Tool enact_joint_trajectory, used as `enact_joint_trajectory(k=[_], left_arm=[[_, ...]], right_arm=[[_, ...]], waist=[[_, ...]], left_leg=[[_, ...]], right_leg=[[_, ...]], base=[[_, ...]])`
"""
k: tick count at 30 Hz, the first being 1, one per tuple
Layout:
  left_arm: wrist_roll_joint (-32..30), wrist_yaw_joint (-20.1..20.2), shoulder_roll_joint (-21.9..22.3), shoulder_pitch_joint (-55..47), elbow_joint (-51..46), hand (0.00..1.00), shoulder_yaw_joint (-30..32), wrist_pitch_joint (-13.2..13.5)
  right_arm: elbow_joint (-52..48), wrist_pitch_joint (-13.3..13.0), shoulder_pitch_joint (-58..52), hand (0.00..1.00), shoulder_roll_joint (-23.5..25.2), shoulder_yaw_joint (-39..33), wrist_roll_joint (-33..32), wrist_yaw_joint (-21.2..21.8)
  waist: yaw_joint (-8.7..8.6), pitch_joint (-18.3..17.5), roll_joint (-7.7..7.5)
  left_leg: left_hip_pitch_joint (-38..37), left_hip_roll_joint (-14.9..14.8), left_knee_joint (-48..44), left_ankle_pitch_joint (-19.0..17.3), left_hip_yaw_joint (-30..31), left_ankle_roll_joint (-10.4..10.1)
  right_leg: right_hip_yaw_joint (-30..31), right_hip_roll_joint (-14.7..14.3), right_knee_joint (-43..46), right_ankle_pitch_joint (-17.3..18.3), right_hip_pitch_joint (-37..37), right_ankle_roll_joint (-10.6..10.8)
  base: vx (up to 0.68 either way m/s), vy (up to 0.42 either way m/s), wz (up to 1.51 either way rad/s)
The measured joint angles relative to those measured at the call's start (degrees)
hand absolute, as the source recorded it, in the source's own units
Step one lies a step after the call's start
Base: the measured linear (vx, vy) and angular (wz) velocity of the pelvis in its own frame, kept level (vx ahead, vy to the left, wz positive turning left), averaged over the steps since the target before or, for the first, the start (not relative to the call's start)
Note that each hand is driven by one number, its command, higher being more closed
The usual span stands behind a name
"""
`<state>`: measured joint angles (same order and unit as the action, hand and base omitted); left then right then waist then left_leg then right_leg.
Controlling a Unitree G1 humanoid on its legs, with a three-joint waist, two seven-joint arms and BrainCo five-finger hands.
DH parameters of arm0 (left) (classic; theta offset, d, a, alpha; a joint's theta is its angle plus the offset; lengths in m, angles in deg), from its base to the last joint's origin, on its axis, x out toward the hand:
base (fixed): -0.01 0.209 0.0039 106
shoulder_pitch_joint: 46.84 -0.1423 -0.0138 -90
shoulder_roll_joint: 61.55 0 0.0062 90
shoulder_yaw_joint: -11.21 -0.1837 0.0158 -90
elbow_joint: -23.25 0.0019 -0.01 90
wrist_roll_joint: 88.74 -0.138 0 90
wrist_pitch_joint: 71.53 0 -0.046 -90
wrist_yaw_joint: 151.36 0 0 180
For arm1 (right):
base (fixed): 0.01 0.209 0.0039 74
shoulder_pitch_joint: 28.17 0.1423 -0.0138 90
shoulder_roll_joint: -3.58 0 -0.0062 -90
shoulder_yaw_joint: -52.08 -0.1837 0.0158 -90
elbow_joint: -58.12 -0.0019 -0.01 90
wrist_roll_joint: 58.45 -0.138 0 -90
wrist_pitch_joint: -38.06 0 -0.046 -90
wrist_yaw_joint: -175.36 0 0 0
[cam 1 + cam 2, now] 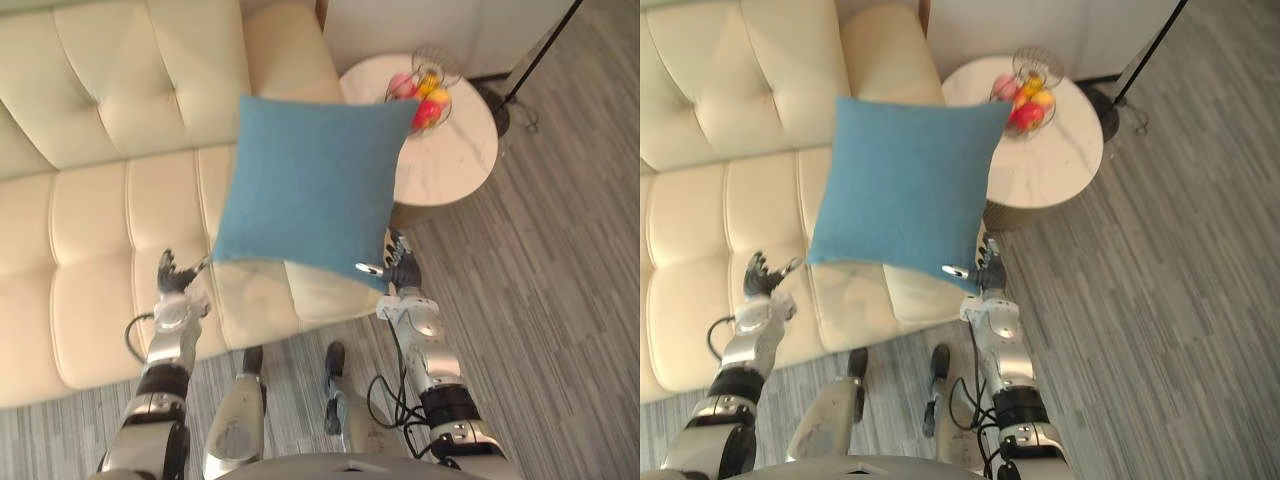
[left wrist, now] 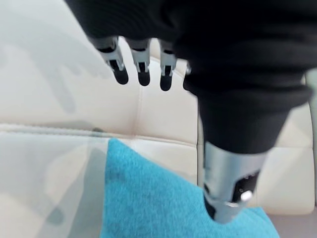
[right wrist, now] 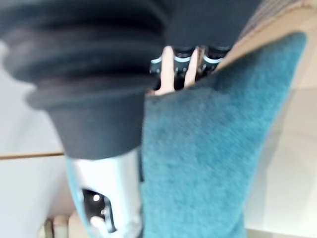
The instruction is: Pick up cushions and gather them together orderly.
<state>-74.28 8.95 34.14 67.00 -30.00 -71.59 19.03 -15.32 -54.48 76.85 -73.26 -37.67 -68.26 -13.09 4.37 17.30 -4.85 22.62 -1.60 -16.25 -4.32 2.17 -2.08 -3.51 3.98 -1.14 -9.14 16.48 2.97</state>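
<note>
Cream sofa [image 1: 95,215], round table [image 1: 452,160], grey plank floor [image 1: 560,300].

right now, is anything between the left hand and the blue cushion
Nothing visible. The open left hand hovers off the lower left corner of the blue cushion, with bare sofa behind the gap. The right hand pinches the opposite lower corner.

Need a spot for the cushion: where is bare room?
Sofa seat between the backrest and left hand is bare. Table is free in front, crowded at the back by the fruit basket. The cushion hides the seat's right end.
</note>
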Motion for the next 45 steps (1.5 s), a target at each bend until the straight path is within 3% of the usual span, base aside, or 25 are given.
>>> enact_joint_trajectory(k=[8, 9, 10, 11, 17, 23, 33, 37, 42, 44, 45], left_arm=[[0.2, -1.51, -1.92, 19.8, 4.94, 0.0, -8.59, -0.06], [0.22, -2.26, -1.96, 23.06, 5.89, 1.0, -9.6, -0.12], [0.22, -2.4, -1.94, 23.56, 6.17, 1.0, -9.72, -0.12], [0.22, -2.82, -2.02, 25.96, 6.94, 1.0, -9.88, -0.31], [0.23, -3.44, -4.26, 30.73, 6.7, 1.0, -11.9, -0.58], [1.45, -3.81, -5.54, 30.72, 2.84, 1.0, -11.94, -0.55], [2.24, -5.11, -4.88, 22.07, -15.53, 1.0, -12.58, 0.99], [2.16, -5.17, 1.19, 11.07, -25.85, 1.0, -12.31, 1.43], [0.93, -5.16, 5.66, -2.29, -36.82, 1.0, -12.31, 1.45], [0.26, -5.0, 7.43, -8.74, -41.5, 1.0, -12.42, 1.44], [-0.44, -4.85, 8.11, -12.87, -43.56, 1.0, -12.45, 1.44]], right_arm=[[-6.35, -0.28, 9.2, 0.0, -0.05, 3.65, 0.0, -4.71], [-7.16, -0.32, 10.51, 0.0, 0.03, 3.83, -0.05, -5.15], [-7.27, -0.35, 10.65, 0.0, 0.0, 3.88, -0.05, -5.32], [-8.18, -0.38, 11.36, 1.0, -0.09, 3.94, -0.32, -6.13], [-11.42, -1.82, 13.68, 1.0, 0.0, 3.82, -4.0, -9.12], [-13.21, -2.34, 14.12, 1.0, -0.04, 2.96, -4.57, -9.28], [-16.14, -3.3, 10.36, 1.0, 0.33, 3.49, -5.72, -9.1], [-19.95, -3.23, 2.21, 1.0, 0.4, 3.72, -5.54, -8.89], [-25.29, -3.21, -5.18, 1.0, 0.59, 4.03, -4.73, -6.36], [-27.44, -3.16, -9.03, 1.0, 0.71, 4.41, -3.22, -4.89], [-27.8, -3.15, -11.48, 1.0, 0.71, 5.39, -3.18, -4.06]], waist=[[0.31, 5.18, -0.09], [0.21, 5.86, -0.3], [0.2, 5.86, -0.3], [0.1, 6.07, -0.35], [0.14, 6.8, -0.77], [0.04, 6.81, -0.77], [0.44, 6.9, -0.88], [0.1, 6.8, -0.79], [-0.23, 6.39, -0.26], [-0.28, 5.2, 0.08], [-0.24, 2.8, 0.21]], left_leg=[[14.79, -2.76, -7.68, -0.06, 0.14, -1.21], [16.28, -3.03, -7.75, 0.2, 0.07, -1.56], [16.6, -3.05, -7.74, 0.26, 0.08, -1.63], [18.11, -3.14, -7.66, 0.56, 0.23, -1.74], [22.45, -3.68, -7.59, 2.09, 1.03, -1.94], [22.2, -3.72, -7.59, 2.12, 0.93, -1.99], [14.23, -3.37, -2.97, 3.25, 0.75, -2.39], [6.81, -2.39, 0.64, 3.95, 2.33, -2.96], [-0.1, -0.76, 4.03, 4.57, 3.44, -3.52], [-3.35, 0.12, 5.93, 4.77, 4.32, -3.53], [-4.39, 0.47, 6.97, 4.78, 4.44, -3.52]], right_leg=[[0.45, -2.25, 0.61, -2.85, 11.57, -0.64], [0.45, -2.4, 0.48, -3.55, 13.0, -0.33], [0.42, -2.42, 0.5, -3.58, 13.31, -0.36], [0.01, -2.52, 0.32, -3.84, 14.67, -0.5], [-0.94, -3.13, 0.33, -5.03, 18.35, -0.56], [-0.85, -3.12, 0.71, -5.02, 18.29, -0.56], [-1.15, -2.55, 0.77, -3.37, 12.29, -1.05], [-3.78, -1.25, 7.18, 2.57, 8.53, -1.25], [-6.24, 1.3, 14.84, 9.08, 5.42, -1.04], [-7.24, 2.5, 16.92, 11.51, 3.34, -0.76], [-7.61, 3.14, 18.02, 12.7, 3.02, -0.66]], base=[[-0.17, -0.038, -0.11], [-0.07, -0.045, -0.12], [-0.06, -0.043, -0.04], [-0.04, -0.037, 0.07], [-0.01, -0.017, 0.06], [0.0, 0.0, 0.0], [0.04, -0.017, 0.07], [0.1, -0.035, 0.29], [0.11, -0.014, 0.39], [0.11, -0.007, 0.4], [0.1, -0.001, 0.23]])
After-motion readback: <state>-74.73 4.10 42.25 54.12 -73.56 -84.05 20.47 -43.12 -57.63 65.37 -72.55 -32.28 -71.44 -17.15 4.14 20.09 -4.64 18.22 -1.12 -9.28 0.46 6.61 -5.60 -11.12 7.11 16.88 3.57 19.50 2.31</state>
